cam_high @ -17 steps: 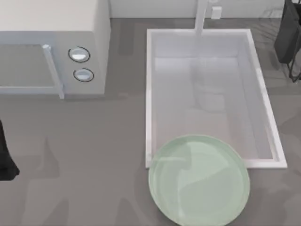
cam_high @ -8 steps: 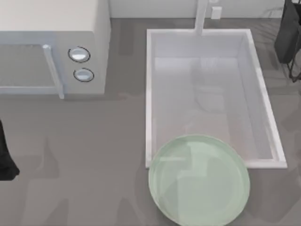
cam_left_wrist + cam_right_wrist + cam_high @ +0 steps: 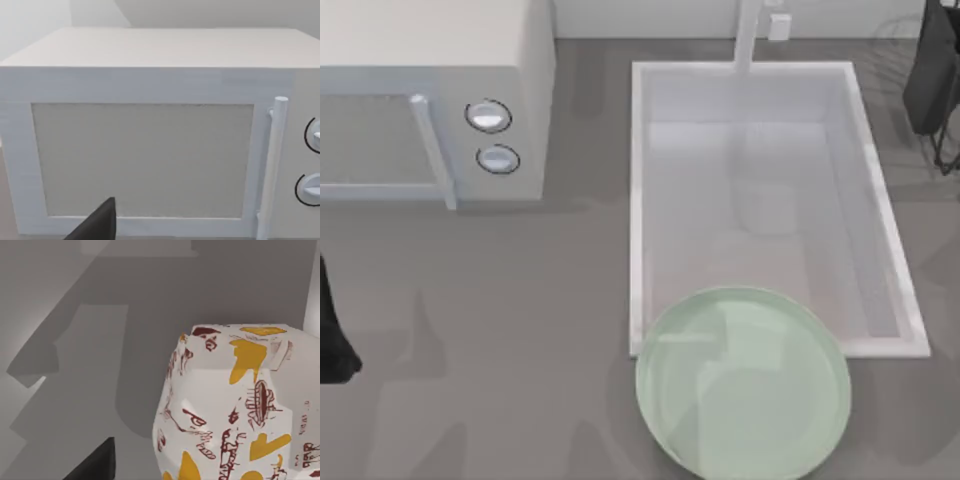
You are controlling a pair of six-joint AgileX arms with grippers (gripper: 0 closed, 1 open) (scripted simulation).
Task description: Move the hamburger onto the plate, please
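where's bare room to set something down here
The plate is bare, and so is the sink behind it. Open grey table runs from the microwave to the near edge, left of the plate. It is tight where the plate's rim overlaps the sink's near wall.

No readable text anywhere.
The hamburger (image 3: pixel 235 405) carries brown scribbles and orange-yellow patches resembling print, but no letter or number can be made out; the microwave (image 3: pixel 150 135) dials are unmarked.

Soft even light, faint shadows, perhaps hazy
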